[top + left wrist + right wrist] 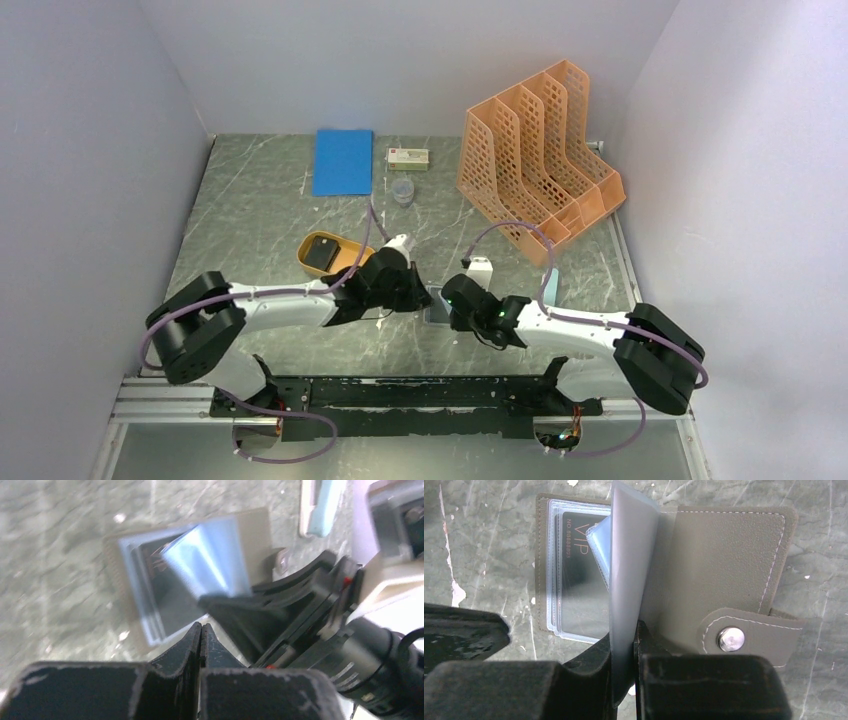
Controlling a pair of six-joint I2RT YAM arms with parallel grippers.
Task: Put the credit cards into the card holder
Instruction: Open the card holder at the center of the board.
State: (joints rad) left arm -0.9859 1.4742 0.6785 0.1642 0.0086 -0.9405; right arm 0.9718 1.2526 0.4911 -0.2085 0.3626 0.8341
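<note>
A flat grey-brown stitched card holder [724, 555] with a snap flap was laid open on the grey marbled table [484, 545]. It filled the upper middle of the right wrist view and lay between the two grippers at the centre of the overhead view. One translucent bluish plastic sleeve [629, 555] of it was pinched between the fingers of the right gripper [624, 642] and stood on edge, apparently so that a pocket would be exposed for loading. In the sleeves lying flat at the upper left, a black rectangular card [579, 590] lettered VIP was seen already lodged. The left gripper [201, 632] was held with its fingers pressed together and nothing between them, just beside the holder's near edge, in the lower middle of its own view. It was moving above the table there; it was not touching the holder. Another black card [322, 253] lay in the orange oval tray [352, 262], left of centre in the overhead view, so the task was judged unfinished.
</note>
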